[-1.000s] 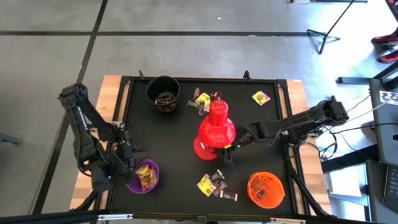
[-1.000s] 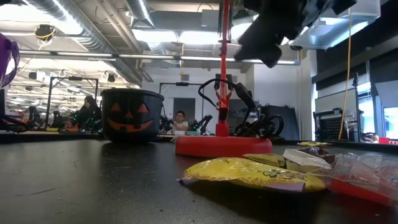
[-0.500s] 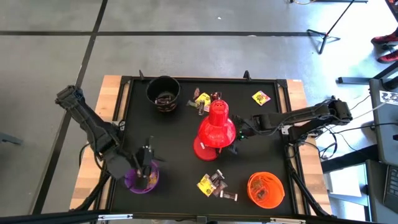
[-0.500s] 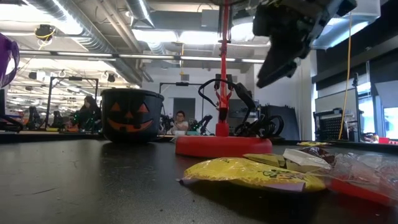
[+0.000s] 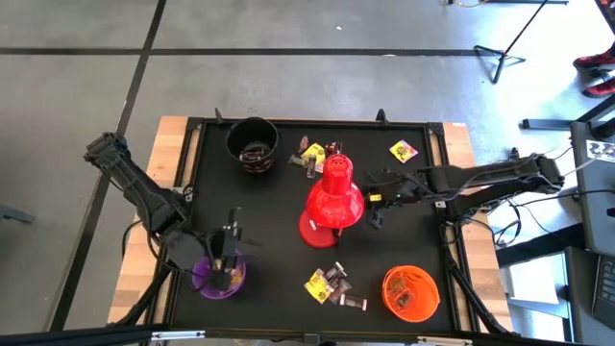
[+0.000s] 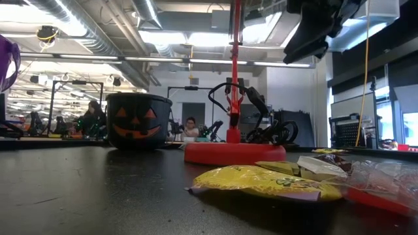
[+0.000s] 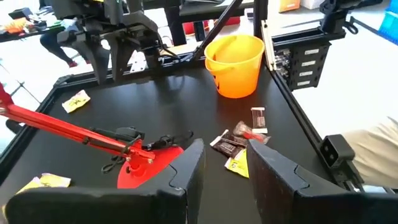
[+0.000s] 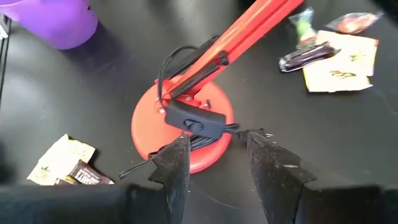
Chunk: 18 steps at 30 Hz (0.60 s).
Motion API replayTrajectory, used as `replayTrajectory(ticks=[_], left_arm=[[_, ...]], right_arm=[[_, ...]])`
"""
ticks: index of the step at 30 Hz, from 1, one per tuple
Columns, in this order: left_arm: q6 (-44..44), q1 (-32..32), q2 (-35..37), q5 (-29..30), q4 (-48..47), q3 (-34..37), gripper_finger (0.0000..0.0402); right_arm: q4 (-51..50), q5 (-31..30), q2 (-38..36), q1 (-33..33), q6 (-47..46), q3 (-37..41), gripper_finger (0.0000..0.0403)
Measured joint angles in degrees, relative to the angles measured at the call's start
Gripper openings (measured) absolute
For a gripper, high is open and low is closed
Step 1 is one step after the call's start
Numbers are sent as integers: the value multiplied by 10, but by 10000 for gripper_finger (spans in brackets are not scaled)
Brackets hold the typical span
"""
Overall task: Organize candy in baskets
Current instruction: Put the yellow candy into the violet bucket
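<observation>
Revealing orange bucket point(image 7: 235, 65), high view candy point(image 5: 404, 150)

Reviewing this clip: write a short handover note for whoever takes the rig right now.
Left end effector: open, empty, over the purple bucket, which holds candy.
Right end effector: open, empty, beside the red desk lamp.
Black bucket holds dark candy; orange bucket contents unclear.
Left: far candy cluster, lone yellow candy, near pile.

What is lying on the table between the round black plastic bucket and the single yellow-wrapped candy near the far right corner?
In the high view, between the black bucket and the lone yellow candy lie a small candy cluster and the red desk lamp's head.
</observation>
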<state>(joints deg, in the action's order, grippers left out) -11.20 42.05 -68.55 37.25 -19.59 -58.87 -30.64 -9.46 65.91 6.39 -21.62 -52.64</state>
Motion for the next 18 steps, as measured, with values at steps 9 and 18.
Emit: replayTrajectory(ticks=[9,18], left_arm=[[59,2,1,7,196,117,109],[55,2,61,12,288,211,109]], right_arm=[[13,0,-8,0,0,9,159],[82,17,-62,0,5,82,159]])
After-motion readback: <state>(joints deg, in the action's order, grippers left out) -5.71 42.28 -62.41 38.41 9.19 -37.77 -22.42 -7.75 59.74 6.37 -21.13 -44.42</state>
